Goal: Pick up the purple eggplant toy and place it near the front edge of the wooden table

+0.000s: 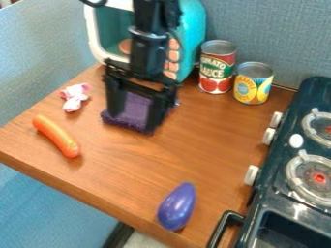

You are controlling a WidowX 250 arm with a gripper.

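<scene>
Claw (134, 122) spread wide, nothing pinched, straddling the purple cloth (134, 107) at eleven o'clock on the table! Close too high and it could skim off that low fabric; drift towards twelve, it might clip the toy microwave (193, 26).

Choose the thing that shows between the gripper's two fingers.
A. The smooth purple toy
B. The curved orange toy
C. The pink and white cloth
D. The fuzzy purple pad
D: the gripper hangs over the fuzzy purple pad, its fingers apart and the pad visible between them.
</scene>
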